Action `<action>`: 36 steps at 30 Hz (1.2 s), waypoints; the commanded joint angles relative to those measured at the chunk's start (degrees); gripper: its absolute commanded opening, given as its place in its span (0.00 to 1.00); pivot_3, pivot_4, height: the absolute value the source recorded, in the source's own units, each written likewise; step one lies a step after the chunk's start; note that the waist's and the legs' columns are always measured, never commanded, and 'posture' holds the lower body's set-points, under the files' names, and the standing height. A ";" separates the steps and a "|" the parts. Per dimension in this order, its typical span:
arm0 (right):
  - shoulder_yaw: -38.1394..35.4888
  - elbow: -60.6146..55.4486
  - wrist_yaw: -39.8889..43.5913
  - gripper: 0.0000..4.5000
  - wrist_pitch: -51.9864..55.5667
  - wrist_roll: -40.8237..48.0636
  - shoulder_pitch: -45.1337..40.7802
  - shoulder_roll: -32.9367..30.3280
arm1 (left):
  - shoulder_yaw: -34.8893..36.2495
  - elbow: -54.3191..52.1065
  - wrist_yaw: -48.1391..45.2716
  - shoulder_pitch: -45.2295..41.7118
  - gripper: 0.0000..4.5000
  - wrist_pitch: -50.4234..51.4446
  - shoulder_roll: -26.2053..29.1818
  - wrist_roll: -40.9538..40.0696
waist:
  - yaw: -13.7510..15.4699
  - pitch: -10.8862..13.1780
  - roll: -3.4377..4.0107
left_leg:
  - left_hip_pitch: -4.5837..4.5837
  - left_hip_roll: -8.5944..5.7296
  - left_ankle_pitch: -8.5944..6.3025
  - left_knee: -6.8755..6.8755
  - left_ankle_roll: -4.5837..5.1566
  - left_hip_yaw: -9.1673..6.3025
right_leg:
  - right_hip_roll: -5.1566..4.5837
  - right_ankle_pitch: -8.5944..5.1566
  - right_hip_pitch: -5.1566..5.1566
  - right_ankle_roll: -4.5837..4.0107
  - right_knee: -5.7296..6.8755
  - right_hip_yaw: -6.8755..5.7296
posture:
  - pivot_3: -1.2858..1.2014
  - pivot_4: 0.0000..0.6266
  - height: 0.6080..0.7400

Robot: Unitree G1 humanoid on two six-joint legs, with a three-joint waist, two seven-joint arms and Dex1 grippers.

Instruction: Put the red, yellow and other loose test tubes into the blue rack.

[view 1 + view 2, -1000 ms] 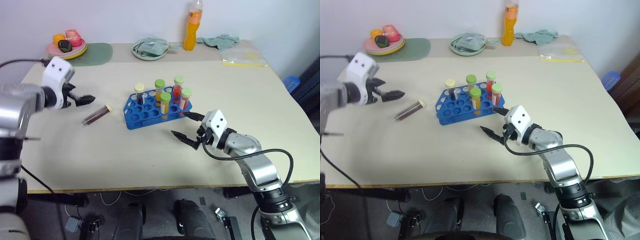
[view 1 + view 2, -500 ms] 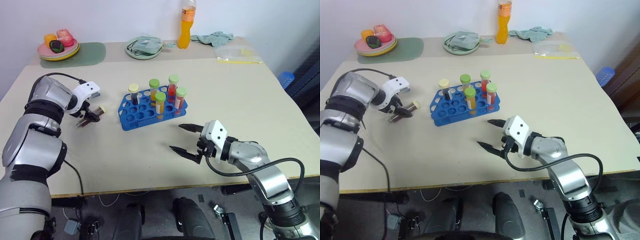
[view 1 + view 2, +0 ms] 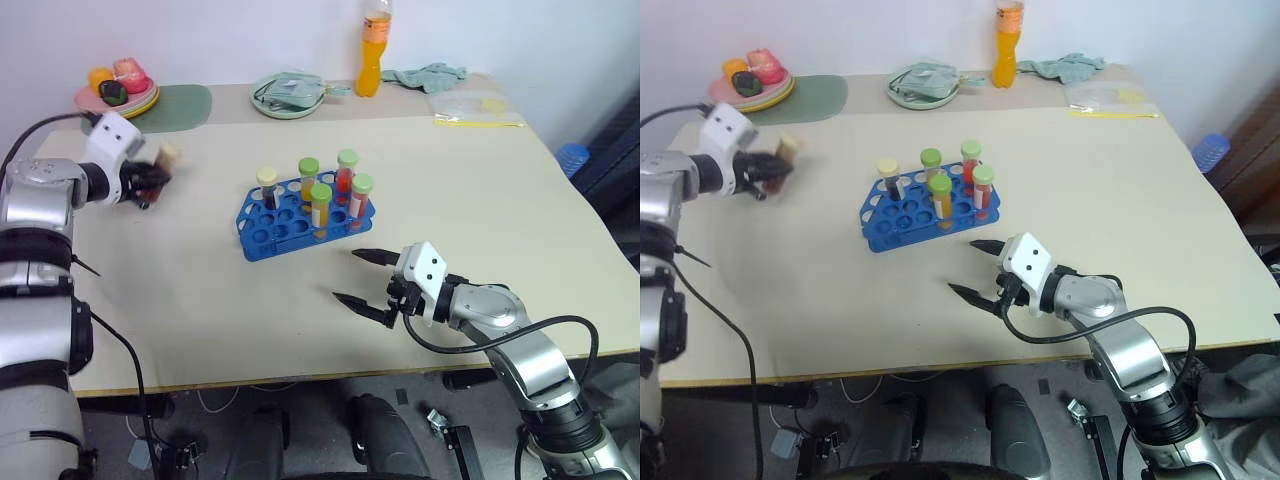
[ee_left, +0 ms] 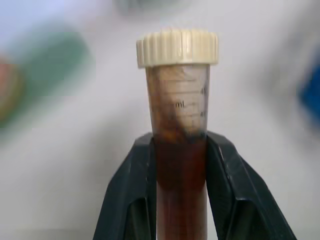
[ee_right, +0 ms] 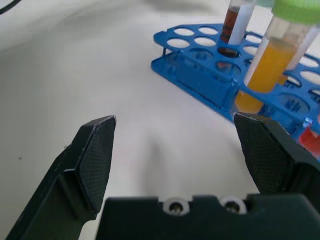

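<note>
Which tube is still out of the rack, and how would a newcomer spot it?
Start at the blue rack mid-table, where five tubes already stand. Look from there toward the table's left edge, where the left hand is raised off the table. The tube is clamped between its fingers: dark maroon liquid under a ribbed cream cap, the one tube not standing in a hole.
</note>
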 commanded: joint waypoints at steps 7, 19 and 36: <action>2.49 6.38 -0.91 0.92 -4.71 -2.24 -1.42 4.20 | -13.94 -62.64 24.89 31.20 0.18 2.41 -26.36 1.98 | 2.71 -0.06 -0.05 | -0.12 -0.43 -0.02 0.25 0.03 0.16 | -0.36 0.14 0.11 0.25 -0.05 -0.02 | 0.52 0.24 1.00; 2.56 6.10 -1.80 0.92 -5.13 -3.30 -1.44 4.67 | -21.88 -46.84 42.75 29.57 0.18 -6.31 -38.95 19.14 | 1.40 -0.09 0.01 | 0.54 -0.53 -0.01 0.19 0.05 0.14 | -0.06 0.17 0.76 0.26 -0.14 0.01 | 0.52 0.24 1.00; 2.71 6.47 -2.63 0.92 -5.42 -3.36 -1.64 5.23 | -20.00 -37.28 42.54 26.51 0.18 -8.22 -41.85 16.95 | 1.46 -0.09 0.01 | 0.52 -0.51 -0.01 0.19 0.05 0.14 | -0.05 0.17 0.78 0.26 -0.20 0.01 | 0.52 0.24 1.00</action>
